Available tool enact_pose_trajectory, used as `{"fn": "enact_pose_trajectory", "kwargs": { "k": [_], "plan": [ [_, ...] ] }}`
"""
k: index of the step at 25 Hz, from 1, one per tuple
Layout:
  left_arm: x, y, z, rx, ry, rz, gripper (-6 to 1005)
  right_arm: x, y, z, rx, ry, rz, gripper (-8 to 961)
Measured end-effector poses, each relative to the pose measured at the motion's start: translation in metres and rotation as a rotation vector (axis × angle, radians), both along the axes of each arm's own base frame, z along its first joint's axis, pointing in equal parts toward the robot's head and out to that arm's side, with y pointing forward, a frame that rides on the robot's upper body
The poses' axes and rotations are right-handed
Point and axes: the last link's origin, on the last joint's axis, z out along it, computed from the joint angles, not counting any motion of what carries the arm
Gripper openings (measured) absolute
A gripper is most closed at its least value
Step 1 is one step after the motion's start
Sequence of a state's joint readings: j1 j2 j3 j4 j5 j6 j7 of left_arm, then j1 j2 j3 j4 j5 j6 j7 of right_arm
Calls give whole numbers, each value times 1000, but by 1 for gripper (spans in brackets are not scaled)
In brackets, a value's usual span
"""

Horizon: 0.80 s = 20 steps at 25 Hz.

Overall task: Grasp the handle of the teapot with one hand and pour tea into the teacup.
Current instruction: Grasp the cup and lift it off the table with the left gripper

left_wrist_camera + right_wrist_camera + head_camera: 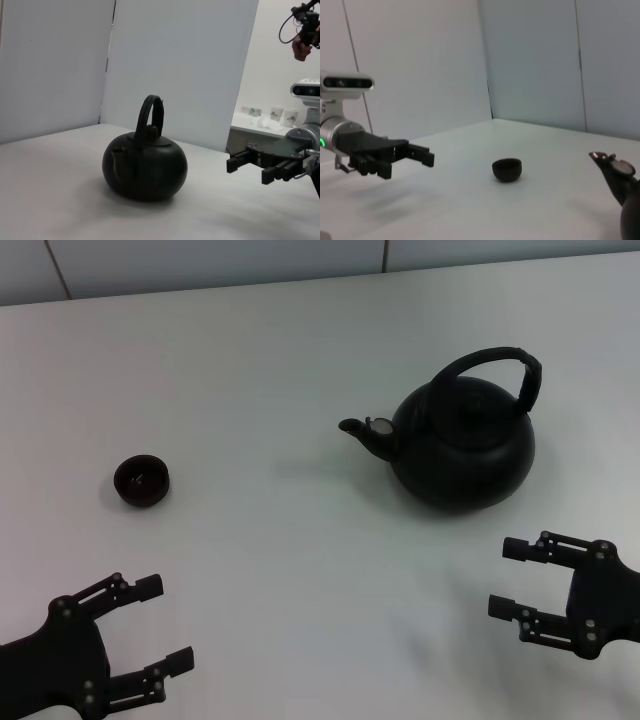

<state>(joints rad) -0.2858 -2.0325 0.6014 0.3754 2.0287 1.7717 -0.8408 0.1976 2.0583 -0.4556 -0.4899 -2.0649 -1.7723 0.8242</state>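
Note:
The black teapot [465,445] stands upright on the white table at the right, its stubby spout [358,429] pointing left. Its black arched handle [495,365] rises over the lid. The teapot also shows in the left wrist view [145,165]. The small dark teacup [141,481] sits at the left, also in the right wrist view [507,169]; I cannot tell if it holds tea. My right gripper [510,578] is open and empty, near the front right, just short of the teapot. My left gripper [165,625] is open and empty at the front left, near the teacup.
The white table [290,560] runs back to a pale wall [200,260]. In the left wrist view, a side table with paper cups [277,115] stands beyond the table's right side.

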Motion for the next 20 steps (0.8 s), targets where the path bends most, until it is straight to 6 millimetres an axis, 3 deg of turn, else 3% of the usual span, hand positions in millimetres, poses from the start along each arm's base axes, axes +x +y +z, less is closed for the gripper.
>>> {"fn": "enact_pose_trajectory", "kwargs": {
  "k": [20],
  "plan": [
    [6,4,-5,11,-30,16,842,1,6,4,15,-30,9,675]
  ]
}}
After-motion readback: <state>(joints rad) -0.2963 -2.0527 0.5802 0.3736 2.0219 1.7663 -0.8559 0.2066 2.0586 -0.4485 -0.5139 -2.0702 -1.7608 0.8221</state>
